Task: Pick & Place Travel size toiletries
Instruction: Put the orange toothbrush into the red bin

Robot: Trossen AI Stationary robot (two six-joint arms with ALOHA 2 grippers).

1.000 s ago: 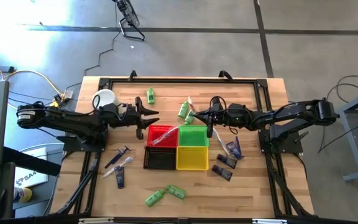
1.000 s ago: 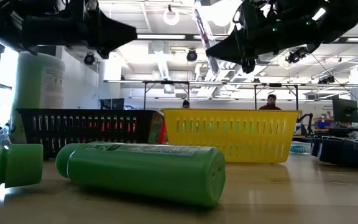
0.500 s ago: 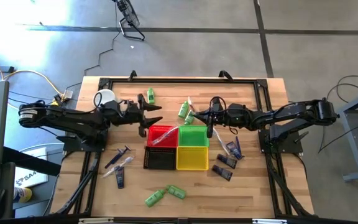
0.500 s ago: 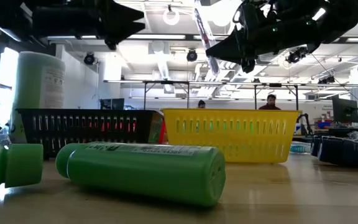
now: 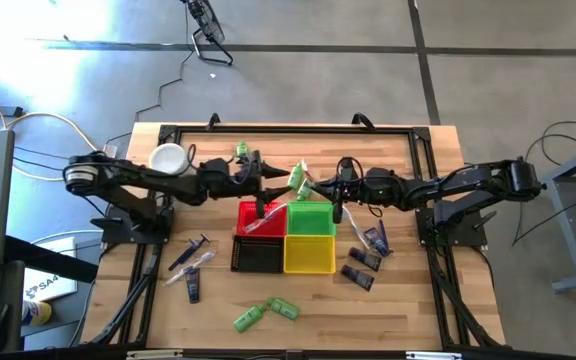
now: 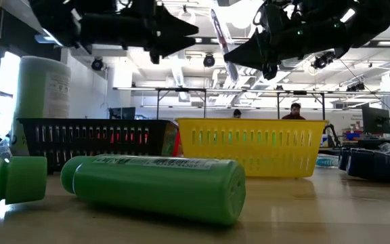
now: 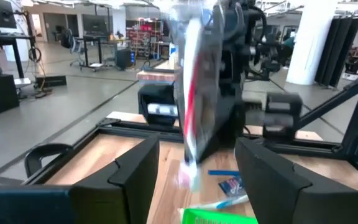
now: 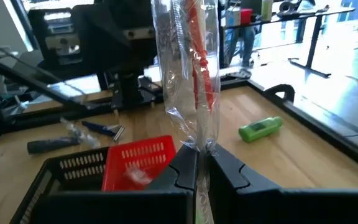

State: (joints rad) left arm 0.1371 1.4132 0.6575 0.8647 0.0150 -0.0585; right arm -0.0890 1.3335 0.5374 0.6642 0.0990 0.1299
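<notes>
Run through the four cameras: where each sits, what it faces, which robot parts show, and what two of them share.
High: overhead, straight down on the table; both arms.
Low: table height, past a green bottle into the room; both arms overhead.
Left wrist: looks past the open left gripper at the wrapped toothbrush.
Right wrist: over the right gripper, shut on that toothbrush, toward the red basket.
Shared: both wrist views show the toothbrush.

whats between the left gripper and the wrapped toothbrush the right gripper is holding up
Nothing. In the left wrist view, the open left gripper faces the clear-wrapped toothbrush across bare air, its fingers not yet around it; the right gripper pinches the wrapper's end.
</notes>
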